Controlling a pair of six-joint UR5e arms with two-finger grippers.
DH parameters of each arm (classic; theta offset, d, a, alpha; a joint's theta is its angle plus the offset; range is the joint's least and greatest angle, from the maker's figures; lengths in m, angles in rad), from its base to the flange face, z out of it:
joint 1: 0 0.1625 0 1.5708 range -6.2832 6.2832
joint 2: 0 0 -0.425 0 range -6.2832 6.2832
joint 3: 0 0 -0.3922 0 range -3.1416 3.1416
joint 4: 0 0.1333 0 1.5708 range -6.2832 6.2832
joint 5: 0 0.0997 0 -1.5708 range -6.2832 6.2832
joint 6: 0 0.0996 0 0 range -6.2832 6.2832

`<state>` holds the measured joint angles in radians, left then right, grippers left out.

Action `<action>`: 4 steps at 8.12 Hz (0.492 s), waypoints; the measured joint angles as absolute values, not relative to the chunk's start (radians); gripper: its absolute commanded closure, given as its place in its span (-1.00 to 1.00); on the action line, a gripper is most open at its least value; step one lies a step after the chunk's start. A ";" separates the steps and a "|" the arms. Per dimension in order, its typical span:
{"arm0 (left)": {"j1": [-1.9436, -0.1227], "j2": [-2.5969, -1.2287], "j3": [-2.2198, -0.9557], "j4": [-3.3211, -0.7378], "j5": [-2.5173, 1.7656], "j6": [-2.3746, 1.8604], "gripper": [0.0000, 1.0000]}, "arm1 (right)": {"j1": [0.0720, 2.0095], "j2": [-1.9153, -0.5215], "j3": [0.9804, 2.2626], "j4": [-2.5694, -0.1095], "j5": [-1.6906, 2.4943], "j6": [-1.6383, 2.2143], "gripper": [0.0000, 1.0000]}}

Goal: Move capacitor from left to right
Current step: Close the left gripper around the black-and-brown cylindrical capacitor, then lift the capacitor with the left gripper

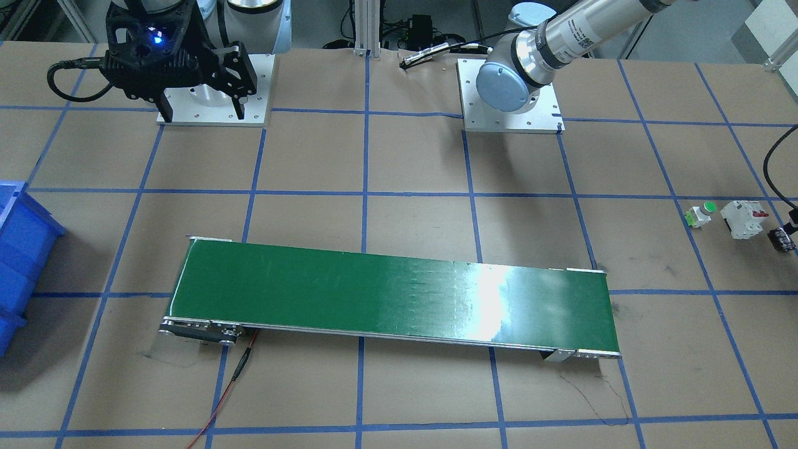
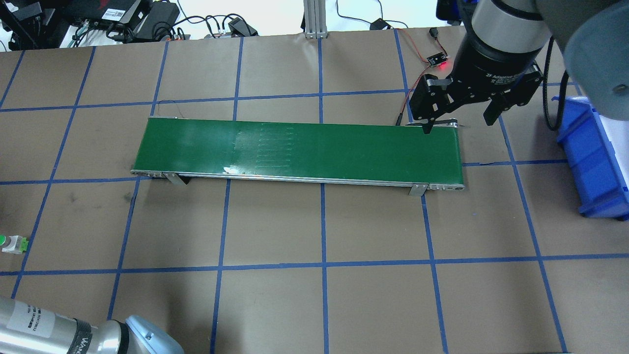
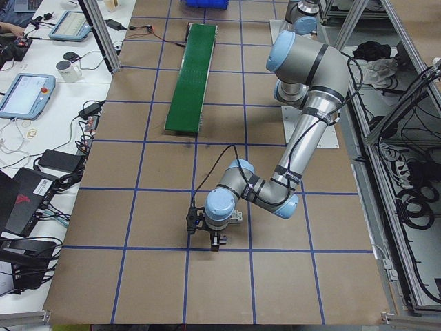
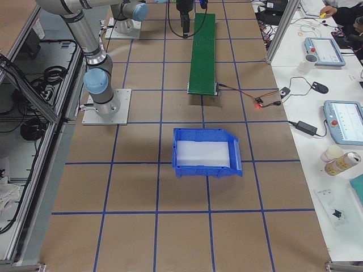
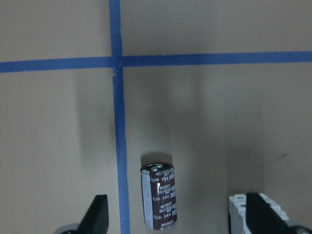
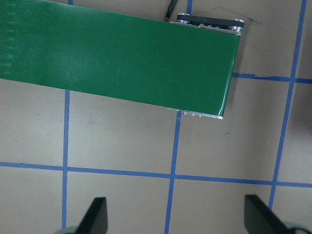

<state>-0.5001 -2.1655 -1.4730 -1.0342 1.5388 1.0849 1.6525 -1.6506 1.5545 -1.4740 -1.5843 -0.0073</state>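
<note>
Down at the left gripper (image 5: pixel 175 207): spread wide, nothing gripped. Between its fingers, clear of both, resting on the table: the capacitor (image 5: pixel 158 197). Hard by one finger, a white circuit breaker (image 5: pixel 242 213). Farther ahead, crossing blue tape (image 5: pixel 116 62). Over at the right gripper (image 6: pixel 175 214): wide open too, empty, conveyor belt (image 6: pixel 122 58) end beyond.

robotics lab: blue-taped grid table (image 1: pixel 411 156), green conveyor (image 1: pixel 386 293), teach pendant (image 4: pixel 345 122), cables (image 2: pixel 196 27).

I see a tan paper-covered table (image 1: pixel 312 156) crossed by a blue tape grid (image 1: pixel 365 193). At centre frame, the long flat conveyor belt (image 1: pixel 386 293) is glossy green. The stubby cylindrical capacitor (image 5: pixel 158 197) is dark brown with pale print.
</note>
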 measured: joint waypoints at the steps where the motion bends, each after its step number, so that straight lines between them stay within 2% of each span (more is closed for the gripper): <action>1: -0.499 -2.179 -1.468 -1.032 1.536 1.088 -1.00 | 1.652 -1.651 1.555 -1.474 -1.585 -0.008 -1.00; 4: -0.496 -2.203 -1.454 -1.006 1.533 1.104 -1.00 | 1.652 -1.651 1.555 -1.474 -1.585 -0.008 -1.00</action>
